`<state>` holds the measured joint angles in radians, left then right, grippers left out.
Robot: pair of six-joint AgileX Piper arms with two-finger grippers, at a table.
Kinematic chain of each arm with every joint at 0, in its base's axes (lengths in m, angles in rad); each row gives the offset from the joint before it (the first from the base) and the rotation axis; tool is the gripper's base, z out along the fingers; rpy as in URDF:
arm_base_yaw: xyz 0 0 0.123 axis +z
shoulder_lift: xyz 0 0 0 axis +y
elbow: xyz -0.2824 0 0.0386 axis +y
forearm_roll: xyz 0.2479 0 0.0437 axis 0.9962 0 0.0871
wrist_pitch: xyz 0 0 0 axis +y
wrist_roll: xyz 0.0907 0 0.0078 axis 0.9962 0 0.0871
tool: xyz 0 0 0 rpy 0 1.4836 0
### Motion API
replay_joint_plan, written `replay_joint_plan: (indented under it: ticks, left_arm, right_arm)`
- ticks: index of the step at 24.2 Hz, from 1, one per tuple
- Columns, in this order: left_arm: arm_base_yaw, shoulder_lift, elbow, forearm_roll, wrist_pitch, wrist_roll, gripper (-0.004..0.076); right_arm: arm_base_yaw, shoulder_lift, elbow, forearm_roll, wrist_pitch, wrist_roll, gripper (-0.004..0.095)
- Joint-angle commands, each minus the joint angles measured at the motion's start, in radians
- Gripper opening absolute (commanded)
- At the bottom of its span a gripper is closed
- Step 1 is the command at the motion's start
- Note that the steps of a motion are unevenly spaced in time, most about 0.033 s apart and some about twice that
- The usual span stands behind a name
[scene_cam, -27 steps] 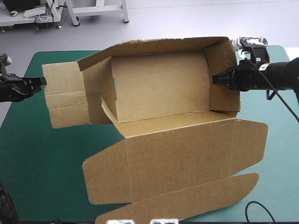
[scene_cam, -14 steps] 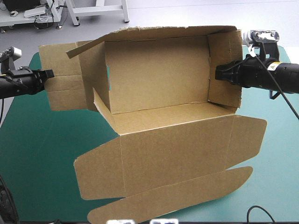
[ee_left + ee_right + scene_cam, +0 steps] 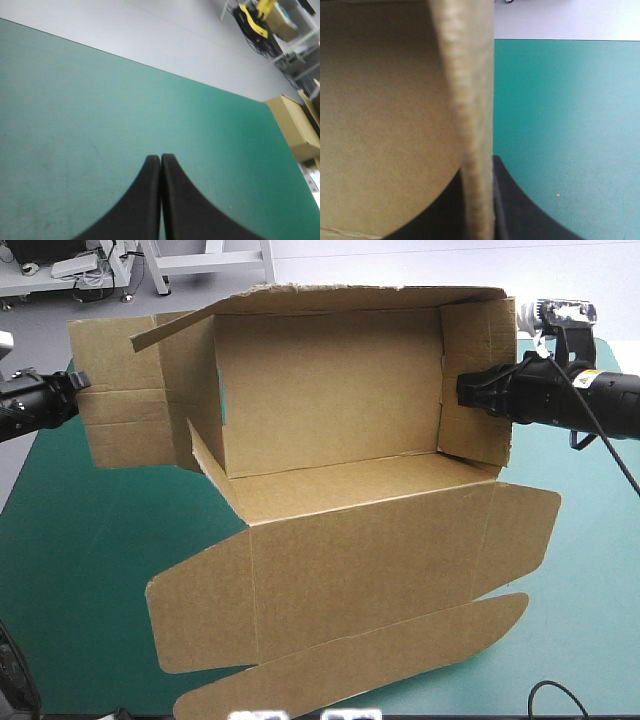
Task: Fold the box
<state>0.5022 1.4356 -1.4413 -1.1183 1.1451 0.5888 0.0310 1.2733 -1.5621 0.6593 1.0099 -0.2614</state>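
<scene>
Edge of the box [image 3: 470, 100] hides where right fingers [image 3: 520, 210] meet.

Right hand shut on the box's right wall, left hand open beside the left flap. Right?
No: the left hand is shut, not open; the left wrist view shows its fingers meeting. The right hand is shut on the box.

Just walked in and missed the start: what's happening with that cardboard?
The right gripper is shut on the right end wall of the brown box, which sits half formed over the teal-green table: far wall up, lid spread toward the near edge. The left gripper is shut on nothing, its tip beside the box's spread left flap.
</scene>
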Motion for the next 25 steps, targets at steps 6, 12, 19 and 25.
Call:
replay_joint_plan:
  ticks: [6,12,19,25]
  left_arm:
    - [0.129,0.033,-0.026,-0.218,0.018,0.034,-0.0009]
    - [0.077,0.117,-0.026,-0.403,0.151,0.078,-0.0009]
    - [-0.075,0.101,-0.031,-0.533,0.151,0.083,-0.0009]
    - [-0.177,0.054,-0.068,-0.57,0.151,0.083,-0.0009]
  right_arm:
    - [-0.093,-0.026,-0.136,0.058,-0.014,0.041,-0.0018]
    - [-0.164,-0.022,-0.232,0.24,0.135,-0.027,-0.0018]
    - [-0.164,0.024,-0.232,0.281,0.154,-0.042,-0.0018]
    - [-0.164,0.088,-0.232,0.283,0.14,-0.045,-0.0017]
